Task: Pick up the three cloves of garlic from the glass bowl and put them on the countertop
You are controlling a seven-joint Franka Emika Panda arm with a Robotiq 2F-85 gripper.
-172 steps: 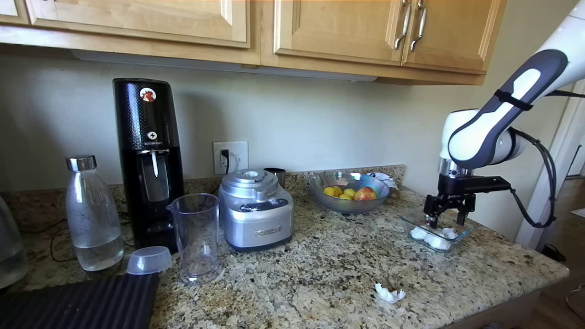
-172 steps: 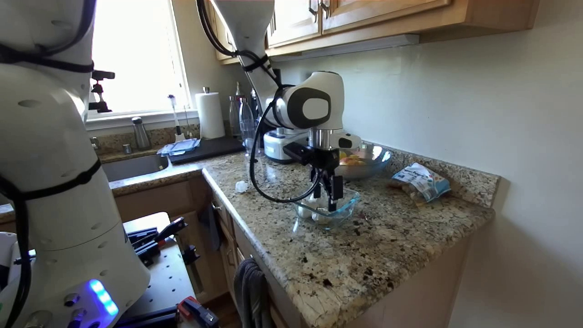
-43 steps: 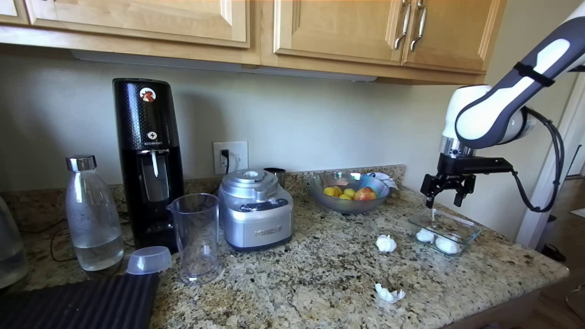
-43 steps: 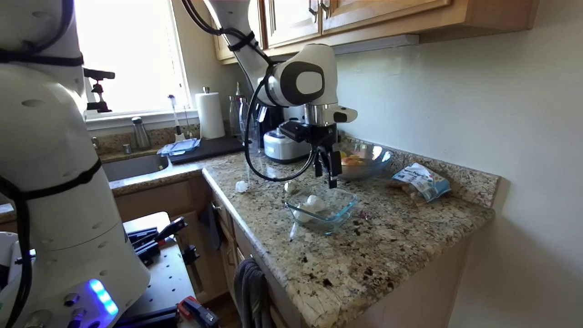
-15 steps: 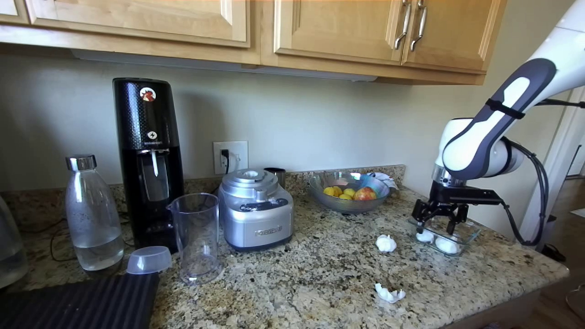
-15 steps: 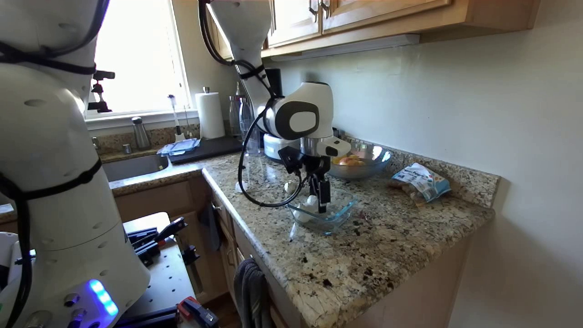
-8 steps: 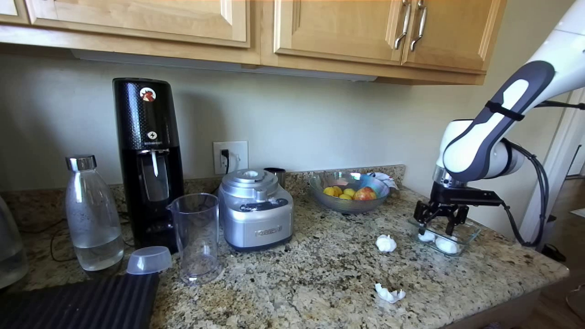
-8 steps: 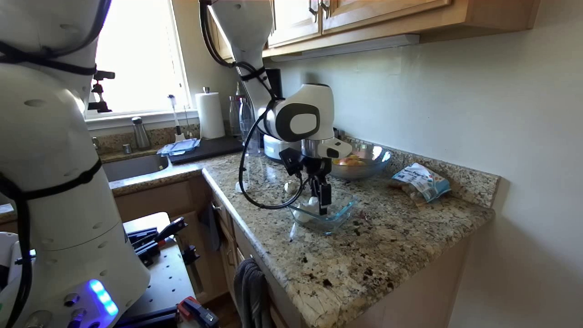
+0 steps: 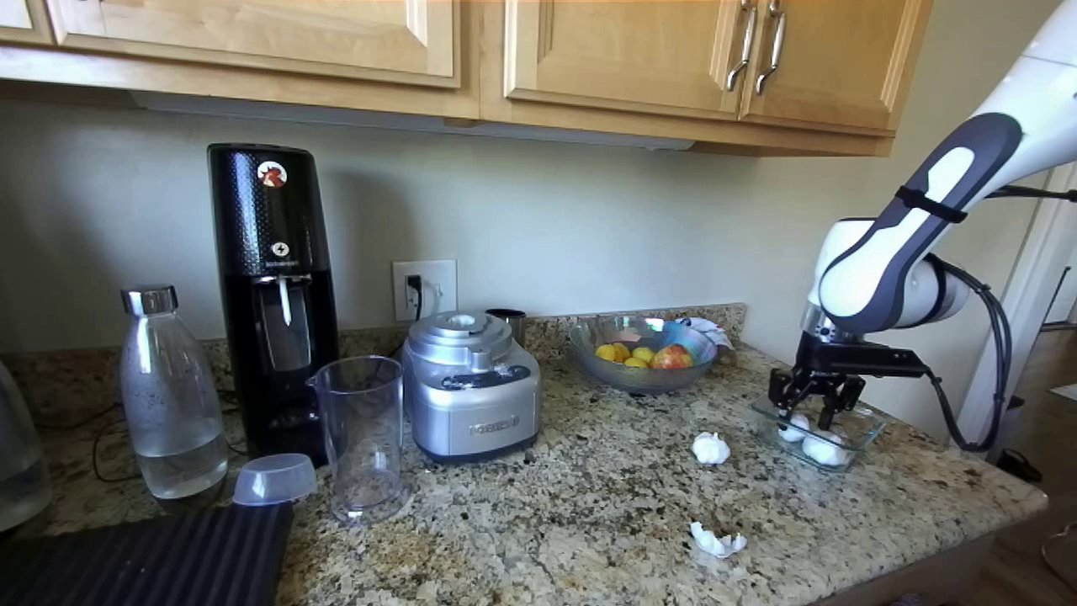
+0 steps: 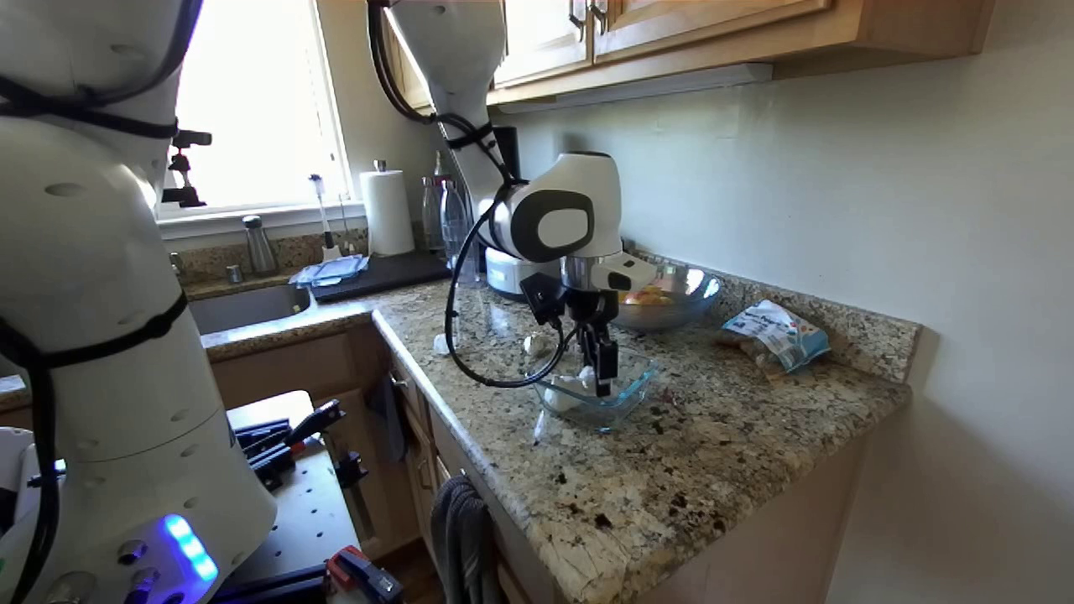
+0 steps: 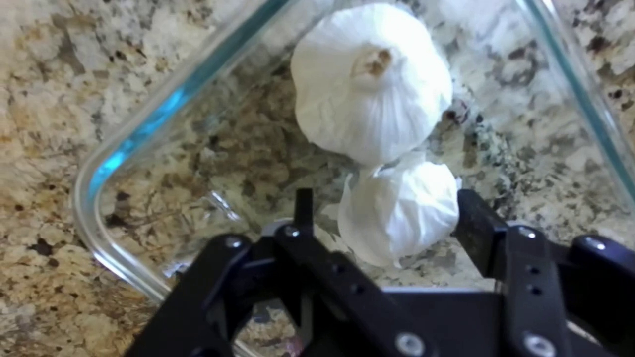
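So, jaws of gripper (image 11: pixel 384 196) apart, sm. garlic (image 11: pixel 399 218) btwn, gap one side. Lg. garlic (image 11: pixel 372 89) just beside, also in glass bowl (image 11: pixel 144 130); 3rd garlic (image 9: pixel 711 449) on countertop (image 9: pixel 589 505). Risk: uneven closing prob. shoves sm. garlic into lg.; papery surface may slip.

My wrist view crops the glass bowl (image 11: pixel 167 105); I can't read the lettering (image 9: pixel 494 427) on the food processor (image 9: pixel 471 402).

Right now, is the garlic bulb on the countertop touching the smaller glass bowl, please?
Apart: in an exterior view, bare countertop shows between garlic bulb and glass bowl.
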